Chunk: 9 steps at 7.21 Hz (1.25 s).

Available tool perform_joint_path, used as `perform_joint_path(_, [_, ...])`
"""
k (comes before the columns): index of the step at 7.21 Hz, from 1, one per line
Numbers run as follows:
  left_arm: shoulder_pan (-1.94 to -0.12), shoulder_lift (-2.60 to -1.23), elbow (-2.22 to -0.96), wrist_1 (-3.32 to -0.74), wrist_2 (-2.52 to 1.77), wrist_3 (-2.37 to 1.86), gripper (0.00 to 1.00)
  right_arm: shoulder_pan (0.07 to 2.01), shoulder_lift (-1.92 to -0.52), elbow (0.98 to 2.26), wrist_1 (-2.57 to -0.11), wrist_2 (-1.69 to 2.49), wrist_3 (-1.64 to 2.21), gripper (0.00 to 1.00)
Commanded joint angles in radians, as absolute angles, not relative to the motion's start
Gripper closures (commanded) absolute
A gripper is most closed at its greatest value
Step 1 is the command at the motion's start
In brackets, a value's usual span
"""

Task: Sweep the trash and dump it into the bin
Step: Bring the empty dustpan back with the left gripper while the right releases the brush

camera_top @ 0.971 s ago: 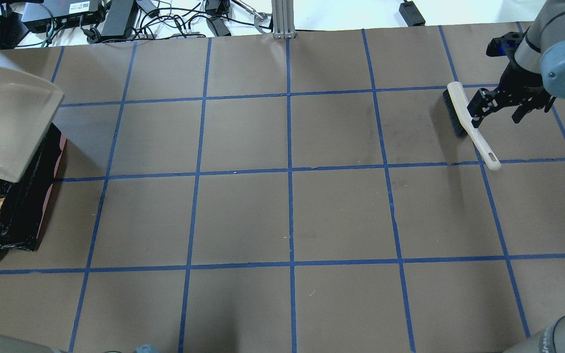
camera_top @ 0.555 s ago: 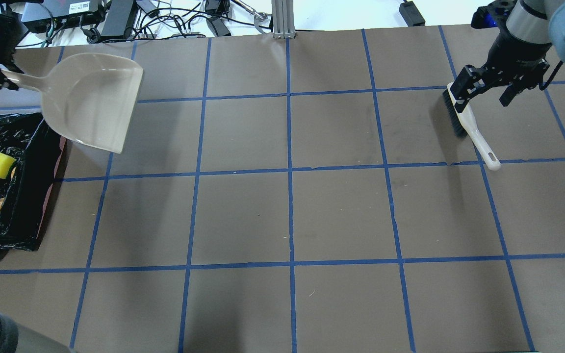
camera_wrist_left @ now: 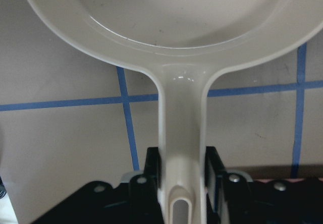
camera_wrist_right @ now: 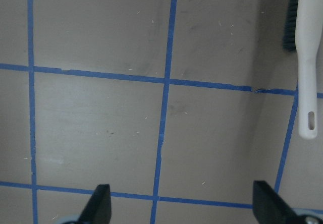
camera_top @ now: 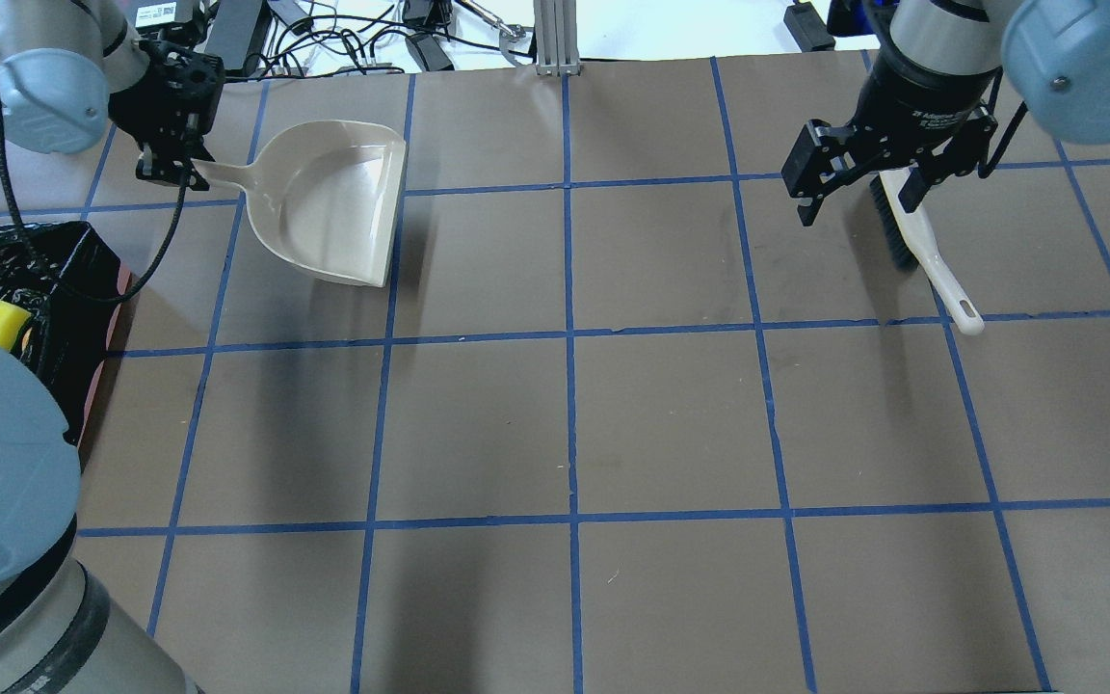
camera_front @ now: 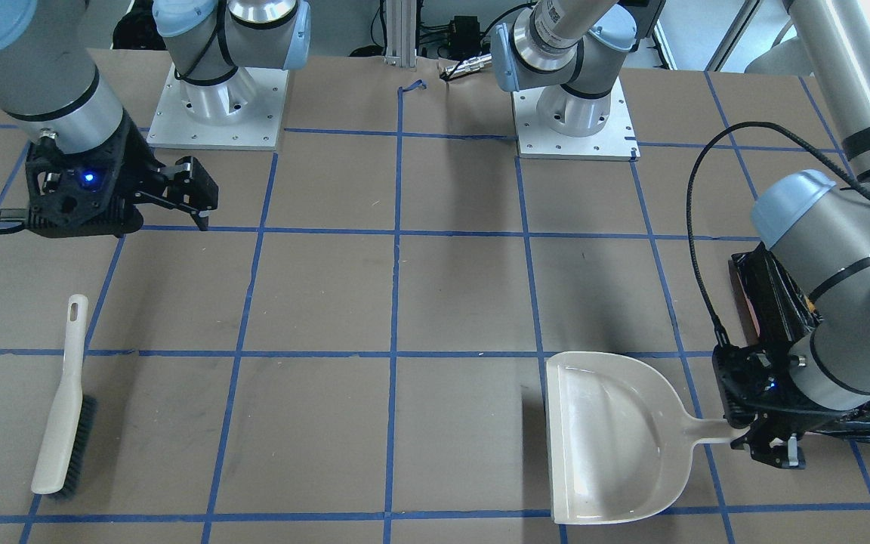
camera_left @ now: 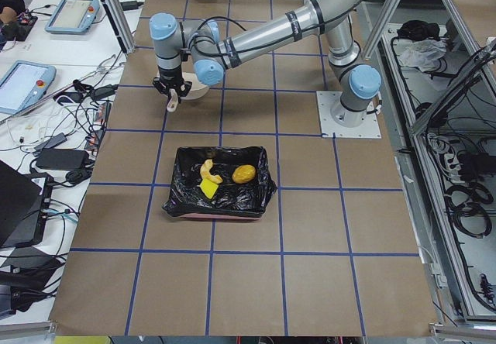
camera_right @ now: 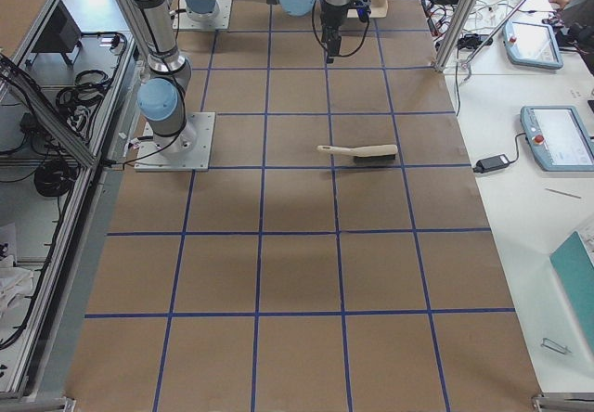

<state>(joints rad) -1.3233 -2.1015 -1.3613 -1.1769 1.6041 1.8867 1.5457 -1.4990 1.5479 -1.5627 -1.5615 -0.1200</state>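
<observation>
My left gripper point(camera_top: 170, 166) is shut on the handle of the beige dustpan point(camera_top: 335, 202), which it holds low over the far left of the table. The wrist view shows the handle point(camera_wrist_left: 181, 133) between the jaws. The pan is empty. The black-lined bin point(camera_left: 221, 204) stands at the table's left end. It holds the trash: the orange-brown lump point(camera_left: 244, 174), the pale crescent point(camera_left: 206, 170) and the yellow sponge point(camera_left: 209, 192). My right gripper point(camera_top: 854, 202) is open and empty. It hovers just left of the brush point(camera_top: 923, 246), which lies on the table.
Cables and power boxes point(camera_top: 227, 39) lie along the far edge, with a metal post point(camera_top: 553, 39) at the middle. The two arm bases point(camera_front: 572, 113) stand at the robot's side of the table. The bin's pink edge point(camera_top: 102, 376) faces the table's middle.
My left gripper has carried the dustpan from over the bin to the right and lowered it. My right gripper has moved left, away from the brush, which has stayed put.
</observation>
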Motion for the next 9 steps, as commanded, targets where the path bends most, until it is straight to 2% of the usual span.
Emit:
perform_joint_path(1, [-1.348, -2.167, -1.361, -1.183, 1.603, 1.875, 1.00, 1.577, -1.522, 1.554, -1.531, -1.559, -0.060, 0.00])
perform_joint_path(4, [-1.359, -2.192, -1.353, -1.184, 1.588, 1.858, 1.00, 1.578, -1.561, 1.554, -1.511, -1.560, -0.058, 0.00])
perform_joint_path(7, [-1.361, -2.194, -1.359, -1.186, 1.601, 1.826, 1.00, 1.583, -1.669, 1.554, -1.482, -1.560, -0.083, 0.00])
perform_joint_path(9, [-1.367, -2.191, -1.362, -1.189, 1.591, 1.800, 1.00, 1.577, -1.690, 1.574, -1.540, -1.572, -0.077, 0.00])
